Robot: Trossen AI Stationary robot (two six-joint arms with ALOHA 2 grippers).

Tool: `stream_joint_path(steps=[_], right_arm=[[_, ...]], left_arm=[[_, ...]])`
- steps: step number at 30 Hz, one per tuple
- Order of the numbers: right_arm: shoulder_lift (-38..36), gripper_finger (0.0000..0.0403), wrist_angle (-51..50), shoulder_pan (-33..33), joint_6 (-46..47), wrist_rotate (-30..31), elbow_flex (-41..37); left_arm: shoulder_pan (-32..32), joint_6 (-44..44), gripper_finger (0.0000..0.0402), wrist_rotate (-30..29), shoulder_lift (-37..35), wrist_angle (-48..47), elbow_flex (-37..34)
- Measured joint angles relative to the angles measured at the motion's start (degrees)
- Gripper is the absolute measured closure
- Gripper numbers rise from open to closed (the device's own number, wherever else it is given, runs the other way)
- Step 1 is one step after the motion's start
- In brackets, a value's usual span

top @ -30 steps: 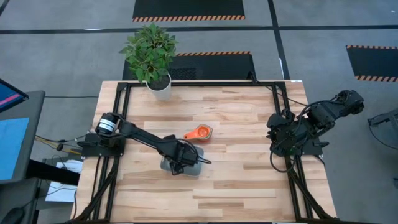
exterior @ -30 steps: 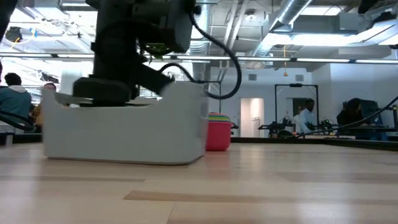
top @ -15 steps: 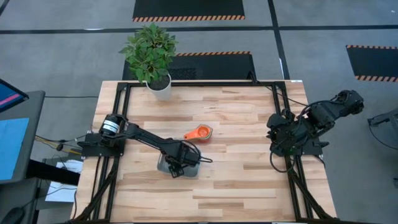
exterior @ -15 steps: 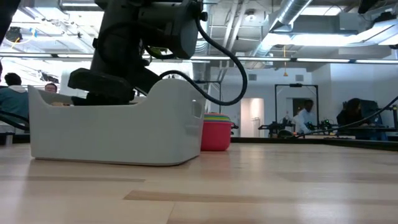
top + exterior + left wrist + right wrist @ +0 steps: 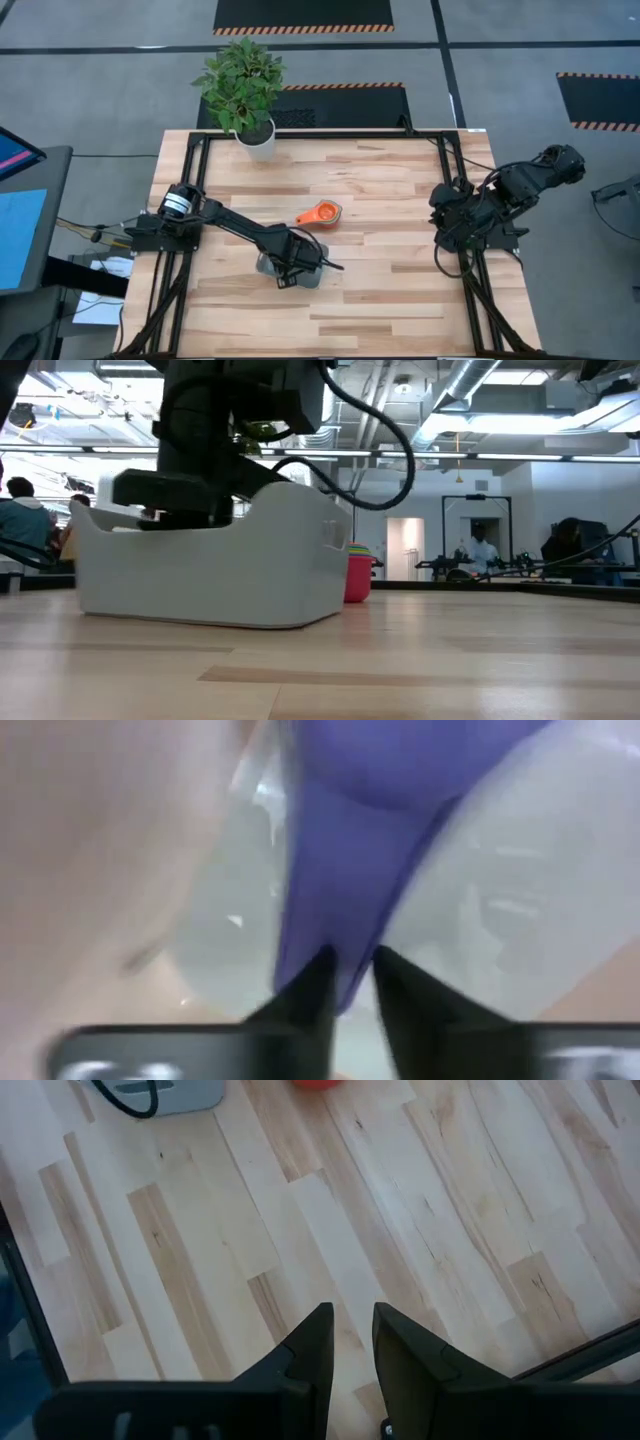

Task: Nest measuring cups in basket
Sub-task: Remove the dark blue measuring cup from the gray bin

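Left gripper (image 5: 300, 268) is reaching down into the basket (image 5: 316, 274), near the table's (image 5: 400, 300) middle. In the left wrist view its fingers (image 5: 305, 990) are pinching narrow on the flat handle of a dark blue cup (image 5: 345, 880), with the basket's pale floor right under it (cup body sits just past the fingertips). Low view: the basket wall (image 5: 250, 570) is hiding the fingertips.

Stacked cups (image 5: 321, 213) with orange on top are sitting just beyond the left gripper, outside the basket; in the low view the stack (image 5: 356, 575) is showing red with green and yellow rims above.

Right gripper (image 5: 350, 1345) is parked over bare wood at the table's right edge, well apart from the basket, fingers narrow and holding nothing.
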Motion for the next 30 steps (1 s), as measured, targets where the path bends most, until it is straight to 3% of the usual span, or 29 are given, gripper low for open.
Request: stream_joint_path(steps=[4,15,30], right_arm=[[0.0,0.0305,0.0,0.0,0.0,0.0,0.0],[1.7,0.0305,3.2,-0.1,-0.4,0.2,0.0],[16.0,0.0305,15.8,-4.4,-28.6,3.2,0.0]], left_arm=[[0.0,0.7,0.0395,-0.6,0.0,4.5,0.0],[-0.7,2.2,0.0401,-2.1,0.0,10.0,0.0],[-0.6,14.2,0.0401,-6.5,0.7,21.2,0.1]])
